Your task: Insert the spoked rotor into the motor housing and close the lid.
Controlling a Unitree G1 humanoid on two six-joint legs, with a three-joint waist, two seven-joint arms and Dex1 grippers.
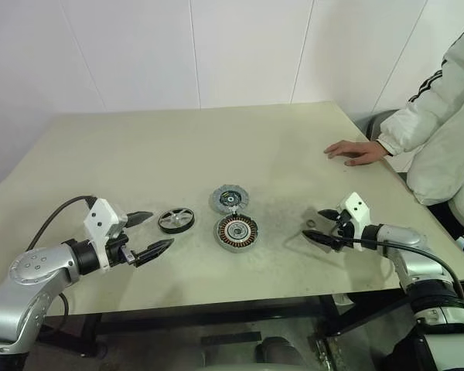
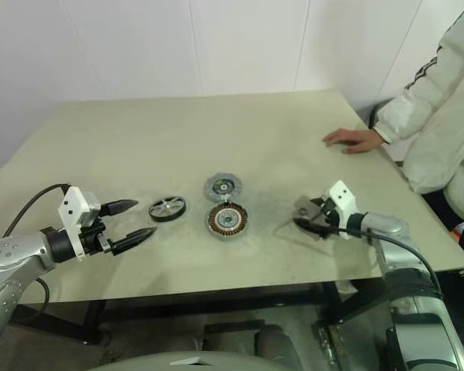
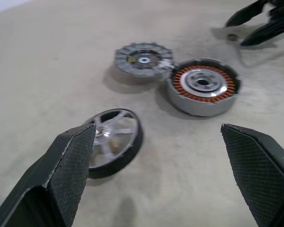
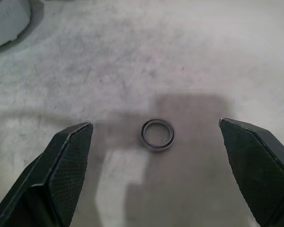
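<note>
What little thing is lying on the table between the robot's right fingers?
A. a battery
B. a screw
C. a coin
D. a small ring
D: the right wrist view shows a small ring lying flat on the table between the open fingers of the right gripper, touching neither of them.

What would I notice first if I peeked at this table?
Probably the motor housing in the middle of the table, with its bright copper ring, the lid touching its far side and the spoked rotor lying flat to its left. Next, two open end effectors: the left end effector near the rotor, the right end effector around a small ring.
</note>
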